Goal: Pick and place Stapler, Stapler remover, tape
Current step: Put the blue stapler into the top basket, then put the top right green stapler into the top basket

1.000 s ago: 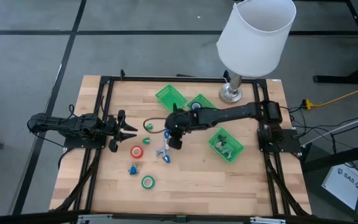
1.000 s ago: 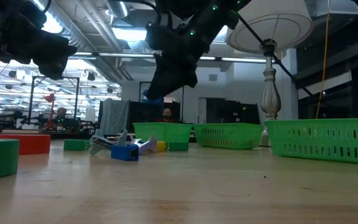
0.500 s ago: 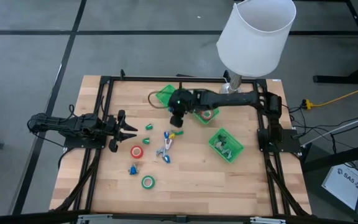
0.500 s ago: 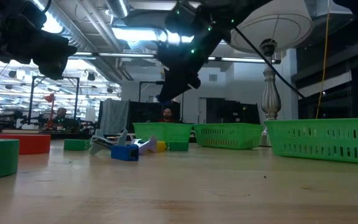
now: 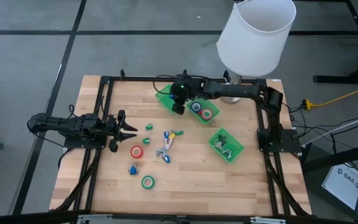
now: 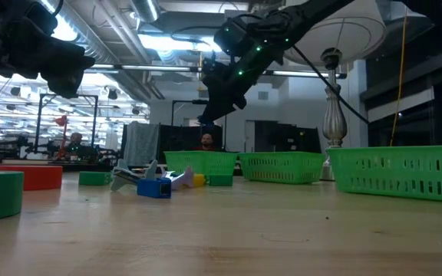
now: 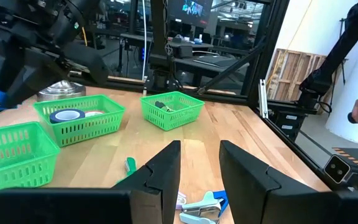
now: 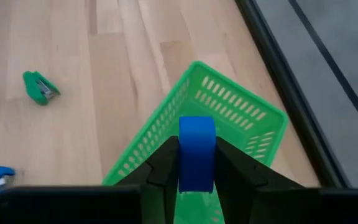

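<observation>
The wooden tabletop (image 5: 191, 180) shows whole only from overhead, with the right hand (image 5: 178, 103) above the empty green tray (image 5: 167, 96) at the far side. Only its wrist camera shows the blue stapler (image 8: 197, 152) pinched upright between the fingers (image 8: 163, 163), the tray (image 8: 229, 118) directly beneath. A second tray (image 5: 201, 110) just beside that hand holds tape rolls (image 5: 197, 107). The left hand (image 5: 129, 129) waits well above the tabletop, fingers (image 7: 160, 171) slightly apart, empty; a red tape roll (image 5: 137, 151) lies near it.
</observation>
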Tool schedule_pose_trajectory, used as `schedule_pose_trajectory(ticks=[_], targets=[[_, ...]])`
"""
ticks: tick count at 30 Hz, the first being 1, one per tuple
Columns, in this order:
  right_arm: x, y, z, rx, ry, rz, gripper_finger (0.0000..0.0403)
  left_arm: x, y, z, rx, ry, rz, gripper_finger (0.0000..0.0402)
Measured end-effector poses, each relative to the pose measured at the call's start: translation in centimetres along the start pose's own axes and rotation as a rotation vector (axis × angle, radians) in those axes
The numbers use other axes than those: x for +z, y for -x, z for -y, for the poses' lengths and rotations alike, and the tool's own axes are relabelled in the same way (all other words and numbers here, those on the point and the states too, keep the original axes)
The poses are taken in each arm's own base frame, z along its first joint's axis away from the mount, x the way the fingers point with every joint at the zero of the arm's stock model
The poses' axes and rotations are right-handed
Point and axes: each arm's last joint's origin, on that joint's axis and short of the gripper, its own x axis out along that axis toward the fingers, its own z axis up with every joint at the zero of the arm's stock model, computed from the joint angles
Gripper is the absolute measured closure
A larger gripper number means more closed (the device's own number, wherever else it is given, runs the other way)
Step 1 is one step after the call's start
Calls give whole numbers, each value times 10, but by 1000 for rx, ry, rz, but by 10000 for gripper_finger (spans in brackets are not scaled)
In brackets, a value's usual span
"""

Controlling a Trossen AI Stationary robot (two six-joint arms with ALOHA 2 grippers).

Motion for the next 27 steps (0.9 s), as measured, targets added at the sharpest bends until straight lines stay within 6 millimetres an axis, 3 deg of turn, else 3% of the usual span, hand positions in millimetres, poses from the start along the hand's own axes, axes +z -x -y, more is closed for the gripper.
schedule_pose_trajectory(ticks=[15,22,27], targets=[[-1,0,9,-13,11,-3,222,0,0,0,0,0,0,295],[-1,0,5,-8,11,-2,213,0,0,0,0,0,0,295],[1,0,-9,27,95,4,212,0,0,0,0,0,0,295]])
